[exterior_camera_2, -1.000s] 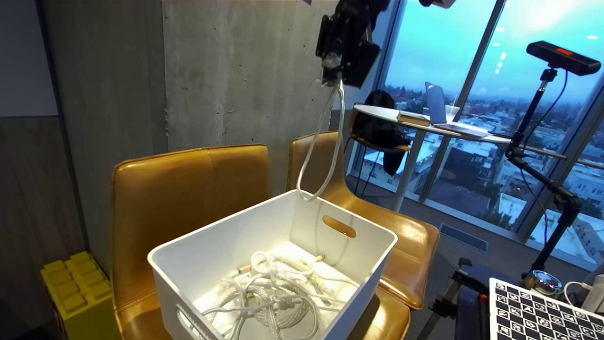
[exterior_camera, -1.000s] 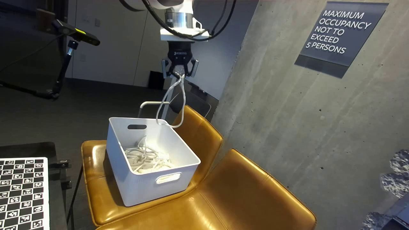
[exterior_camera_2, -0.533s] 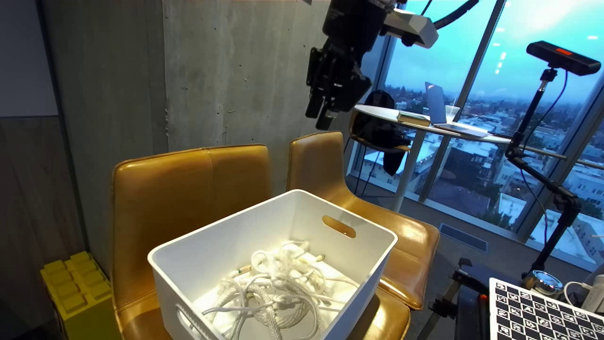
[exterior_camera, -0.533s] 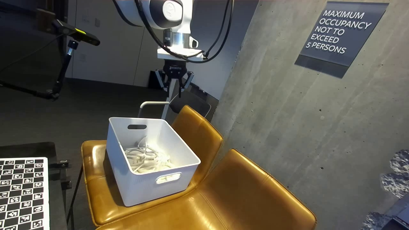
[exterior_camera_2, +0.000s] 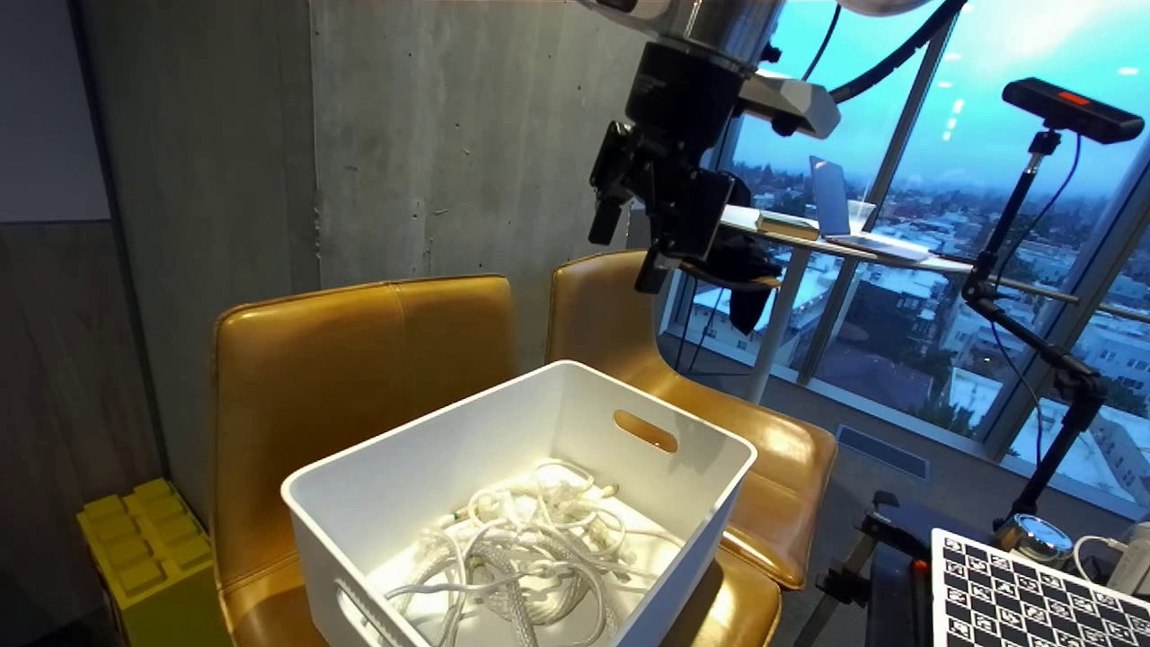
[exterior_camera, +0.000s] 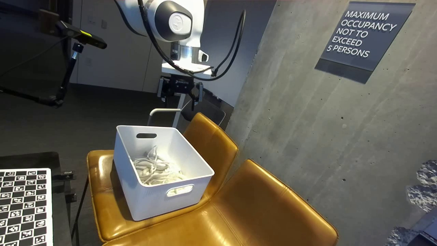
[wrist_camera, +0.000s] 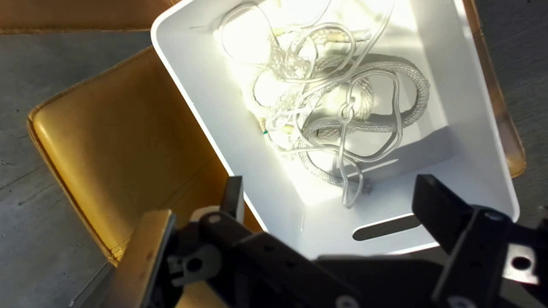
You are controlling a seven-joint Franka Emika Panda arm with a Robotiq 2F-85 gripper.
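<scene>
Now, you have the tan chair holding up the white bin, its seat serving as a perch. Your tool hangs above, spread wide, pinching nothing. The pale cords lie inside the bin, its high walls likely keeping them corralled; glare in the wrist view swallows some strands, and you can't trace every end.
</scene>
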